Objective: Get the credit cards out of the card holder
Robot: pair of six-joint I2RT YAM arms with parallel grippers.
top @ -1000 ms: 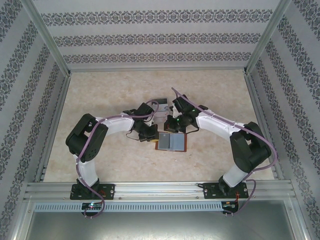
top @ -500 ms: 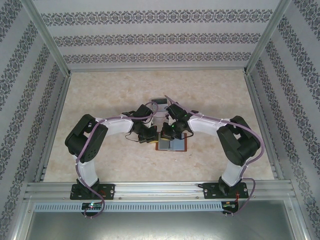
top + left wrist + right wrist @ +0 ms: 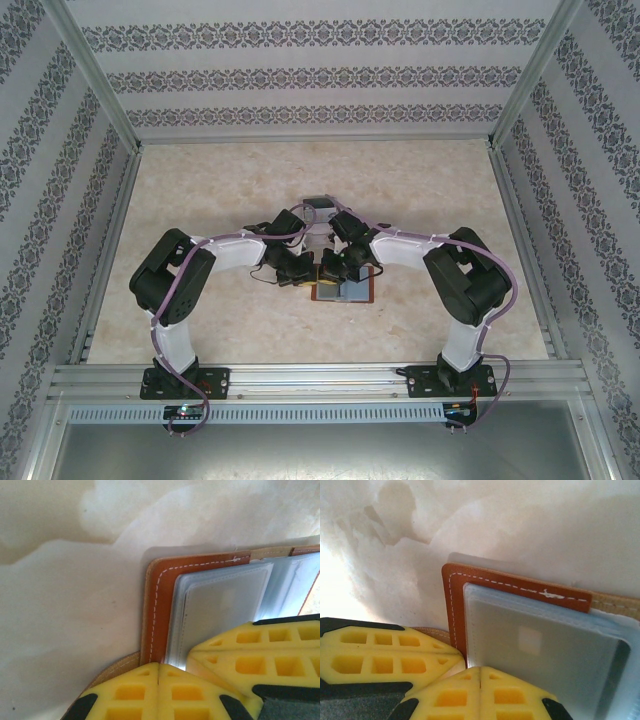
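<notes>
Swinging in from the right, the right end effector (image 3: pixel 480 679) had come down beside the left end effector (image 3: pixel 158 677) over the open card holder (image 3: pixel 358 291) on the counter (image 3: pixel 200 190), so a card pull looked close. Both had their fingers pressed together, empty, at the holder's near edge, with the credit cards (image 3: pixel 540 650) tucked in its pockets just ahead.

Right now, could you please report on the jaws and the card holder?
Left jaws shut, right jaws shut, tips side by side at corner of open card holder. Credit cards in pockets.
</notes>
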